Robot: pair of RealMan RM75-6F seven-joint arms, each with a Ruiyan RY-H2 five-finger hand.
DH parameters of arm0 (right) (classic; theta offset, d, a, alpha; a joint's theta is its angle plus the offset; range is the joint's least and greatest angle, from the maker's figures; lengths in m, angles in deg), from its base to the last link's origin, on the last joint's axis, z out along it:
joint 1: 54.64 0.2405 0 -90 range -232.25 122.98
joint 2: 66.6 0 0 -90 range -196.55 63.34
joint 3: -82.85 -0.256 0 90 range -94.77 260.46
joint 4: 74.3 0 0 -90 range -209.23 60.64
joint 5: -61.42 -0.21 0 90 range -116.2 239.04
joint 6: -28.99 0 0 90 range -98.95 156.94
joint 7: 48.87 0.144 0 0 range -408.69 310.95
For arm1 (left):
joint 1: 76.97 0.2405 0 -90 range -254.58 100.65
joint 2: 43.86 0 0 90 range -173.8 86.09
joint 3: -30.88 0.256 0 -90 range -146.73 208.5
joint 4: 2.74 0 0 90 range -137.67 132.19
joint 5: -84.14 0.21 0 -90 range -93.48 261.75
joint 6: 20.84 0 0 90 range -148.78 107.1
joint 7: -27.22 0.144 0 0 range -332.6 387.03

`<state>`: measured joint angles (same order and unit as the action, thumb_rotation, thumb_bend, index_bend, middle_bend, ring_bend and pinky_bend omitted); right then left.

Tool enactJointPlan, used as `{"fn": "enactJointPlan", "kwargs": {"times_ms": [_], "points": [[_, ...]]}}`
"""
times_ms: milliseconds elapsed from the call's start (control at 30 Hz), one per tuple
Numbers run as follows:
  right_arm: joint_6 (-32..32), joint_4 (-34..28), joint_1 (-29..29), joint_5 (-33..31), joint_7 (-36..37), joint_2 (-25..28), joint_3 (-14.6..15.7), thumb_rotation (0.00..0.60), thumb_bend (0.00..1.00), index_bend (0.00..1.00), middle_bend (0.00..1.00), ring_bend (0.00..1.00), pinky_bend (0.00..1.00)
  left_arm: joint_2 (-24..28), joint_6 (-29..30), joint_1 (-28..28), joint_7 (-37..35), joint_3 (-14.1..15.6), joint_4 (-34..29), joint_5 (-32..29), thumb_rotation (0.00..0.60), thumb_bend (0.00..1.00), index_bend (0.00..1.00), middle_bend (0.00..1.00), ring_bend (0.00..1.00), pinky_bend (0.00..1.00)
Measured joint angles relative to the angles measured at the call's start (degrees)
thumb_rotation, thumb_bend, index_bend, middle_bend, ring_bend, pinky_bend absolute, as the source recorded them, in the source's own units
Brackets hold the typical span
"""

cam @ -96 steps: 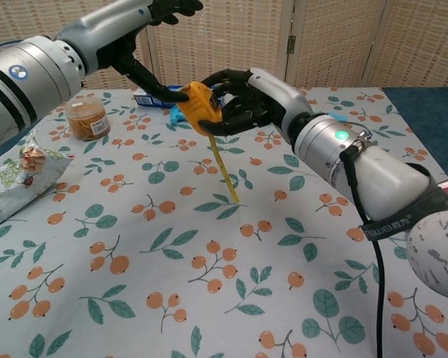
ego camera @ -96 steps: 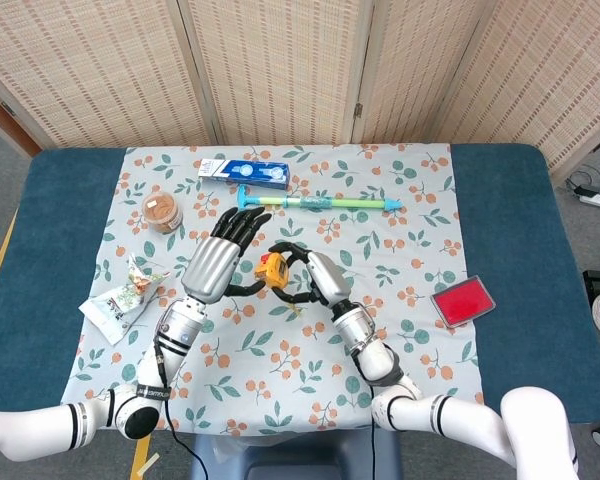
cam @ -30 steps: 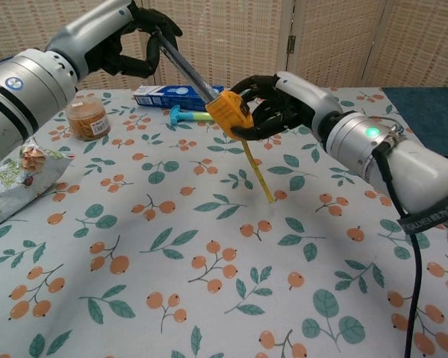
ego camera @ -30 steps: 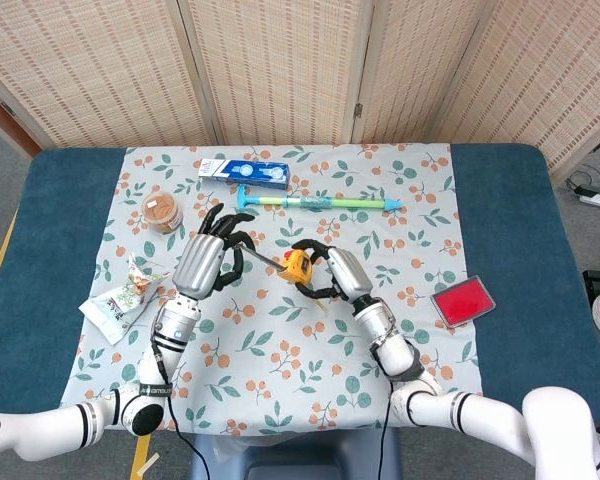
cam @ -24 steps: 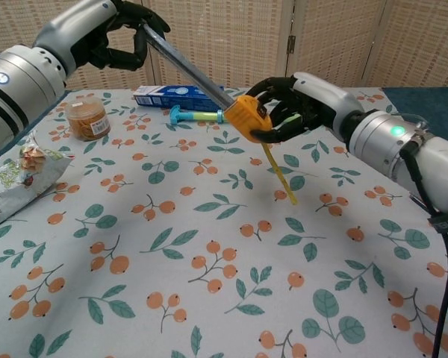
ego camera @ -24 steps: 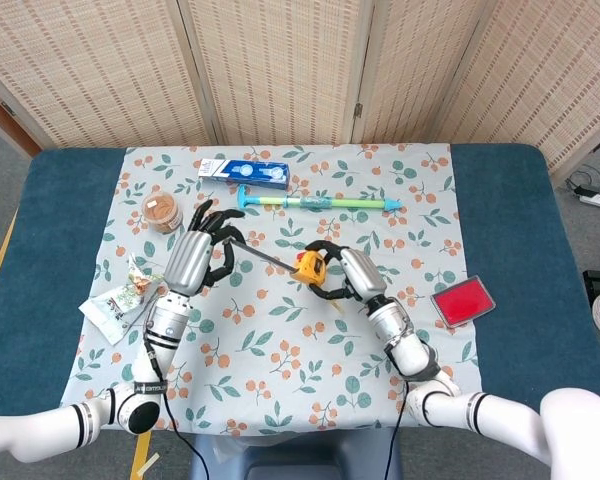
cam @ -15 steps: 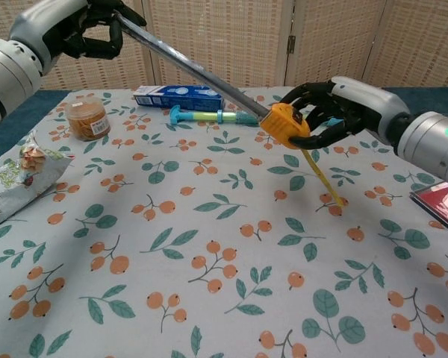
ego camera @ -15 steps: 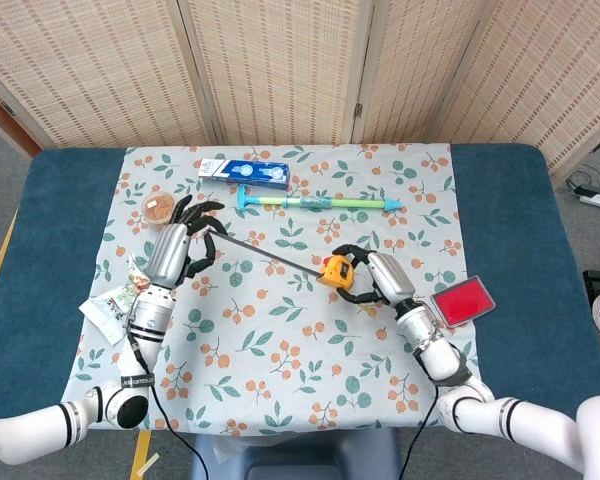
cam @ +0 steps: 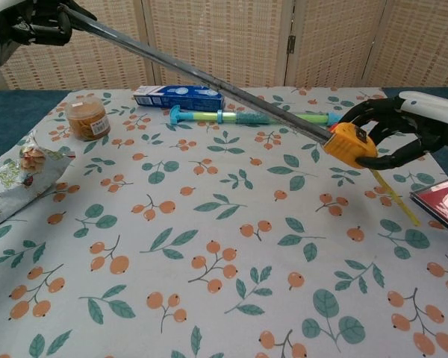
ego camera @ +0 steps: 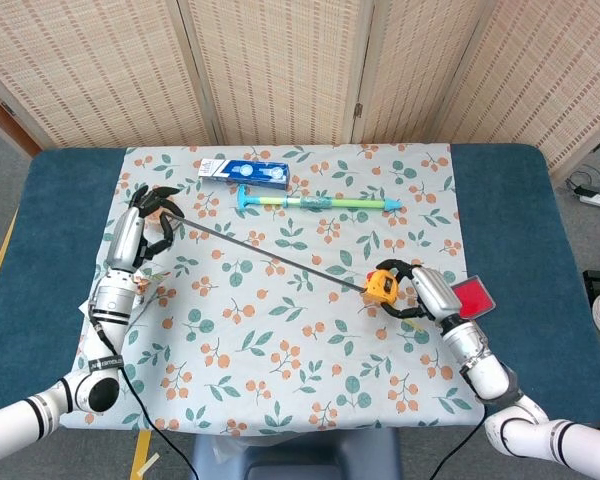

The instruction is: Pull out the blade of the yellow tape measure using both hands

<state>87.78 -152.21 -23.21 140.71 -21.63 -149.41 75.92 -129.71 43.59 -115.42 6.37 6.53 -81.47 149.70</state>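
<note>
The small jar [cam: 89, 119] near the table's left edge is holding something brown. The right hand [ego camera: 426, 292] is wrapping its fingers [cam: 378, 110] around the yellow tape measure [ego camera: 383, 287] above the cloth's right side, beside the red case [ego camera: 468, 296]. The left hand [ego camera: 140, 228] is pinching the blade [ego camera: 270, 256] end near the left edge, with the blade running taut between both hands.

tape measure [cam: 349, 143]: yellow plastic | blade [cam: 209, 77]: glossy metal | tablecloth [cam: 209, 246]: matt cloth
</note>
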Motion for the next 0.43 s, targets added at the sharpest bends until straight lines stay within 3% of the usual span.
{"fn": "enactJointPlan", "kwargs": {"times_ms": [433], "points": [[2.4,0.6,-4.4,1.6,2.9,3.7,2.9,0.6,0.49,0.51,0.47,0.43,0.29,1.8,-3.7,0.4,-3.5,-1.4,5.5,-3.3,0.6,0.84,0.52,0.28,0.23,0.05]]}}
